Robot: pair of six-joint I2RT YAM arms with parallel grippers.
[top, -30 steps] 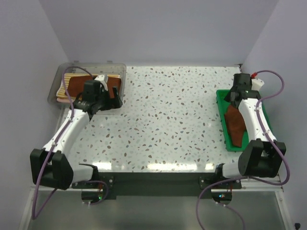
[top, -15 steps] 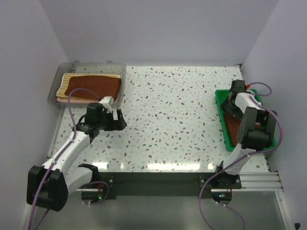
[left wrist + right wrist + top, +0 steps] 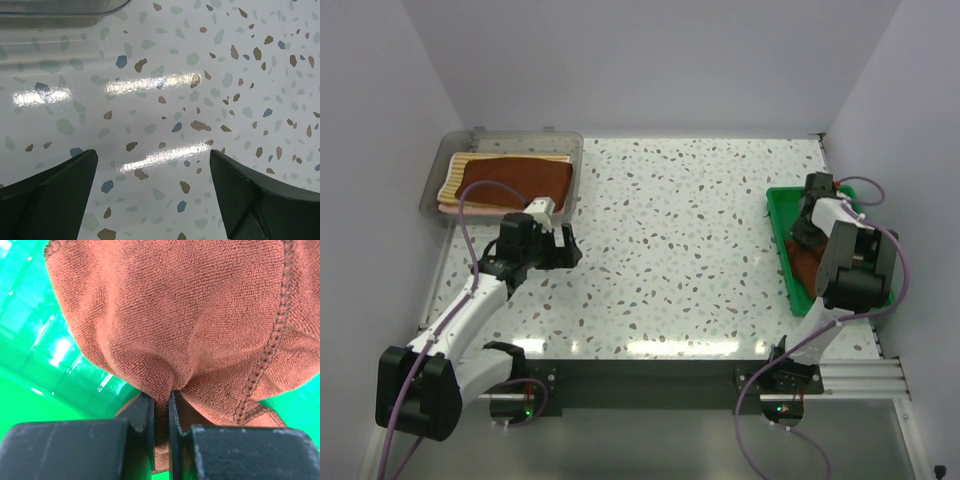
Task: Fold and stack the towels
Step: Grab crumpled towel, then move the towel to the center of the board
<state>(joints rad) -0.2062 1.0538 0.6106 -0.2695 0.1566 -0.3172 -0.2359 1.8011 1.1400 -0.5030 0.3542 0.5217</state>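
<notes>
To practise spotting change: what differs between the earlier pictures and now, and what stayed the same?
The left fingers, open, drew back from the bin over the table. The right fingers dropped into the green tray and shut on the brown towel. The folded towels in the bin stayed put.

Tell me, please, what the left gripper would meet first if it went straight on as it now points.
Probably the speckled tabletop: the open left gripper tilts down at it, nothing between. The clear bin sits farther off, up-left in the wrist view, though depth is unclear.
</notes>
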